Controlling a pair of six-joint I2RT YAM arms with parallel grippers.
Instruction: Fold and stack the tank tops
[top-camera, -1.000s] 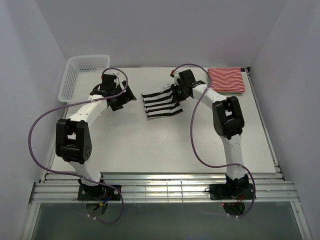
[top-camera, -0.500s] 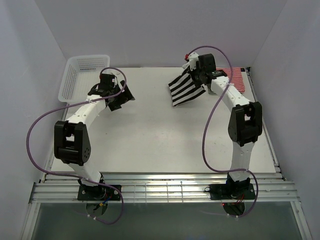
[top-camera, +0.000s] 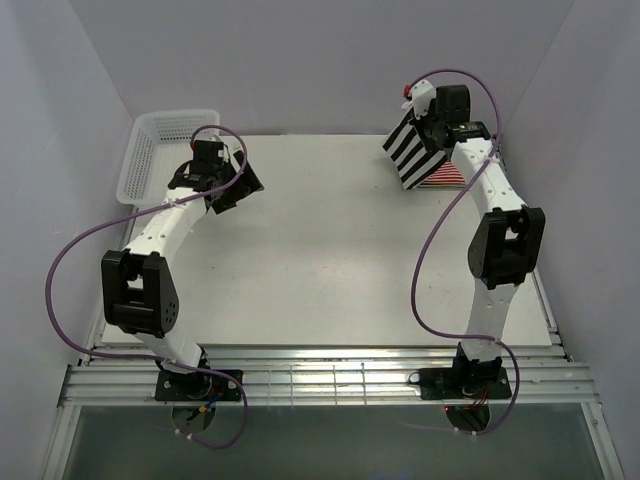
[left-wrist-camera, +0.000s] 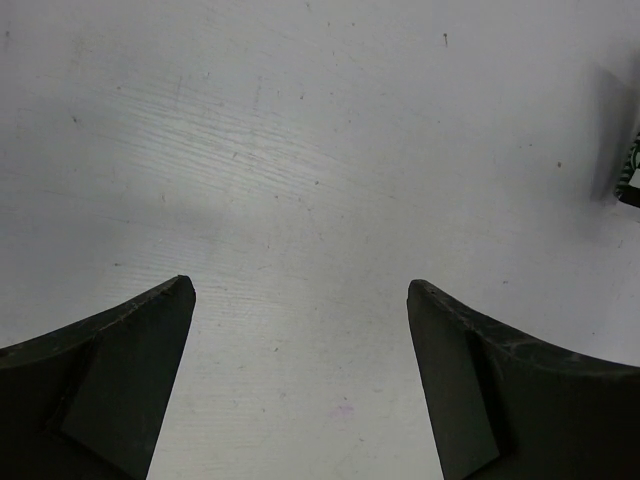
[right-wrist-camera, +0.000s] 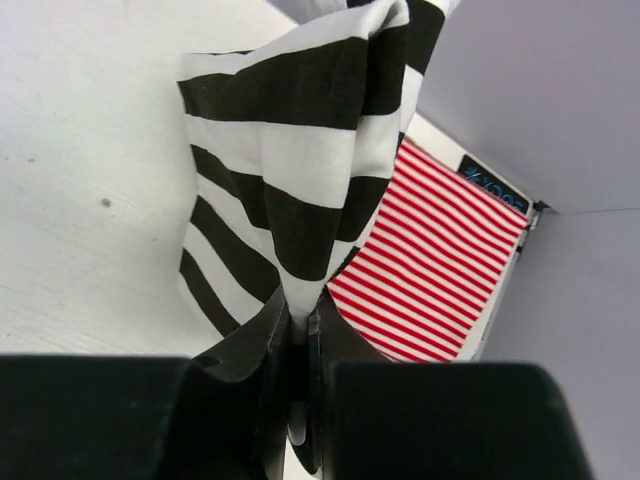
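Moved: black-and-white tank top (top-camera: 410, 152), lifted off the counter (top-camera: 300, 260), now hangs over red-and-white tank top (right-wrist-camera: 430, 260). Soft, light, droopy, probably best held by its bunched edge, where my right gripper (right-wrist-camera: 298, 325) pinches it. Also my left gripper (left-wrist-camera: 300, 295): spread, empty.

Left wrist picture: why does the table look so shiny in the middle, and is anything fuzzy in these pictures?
Left wrist view: soft glare washes across the table, the open left gripper looks dark, and a smudge at the right edge is too blurred to name. Right wrist view: the black-and-white tank top is sharp. Top external view: even light, faint shadows.
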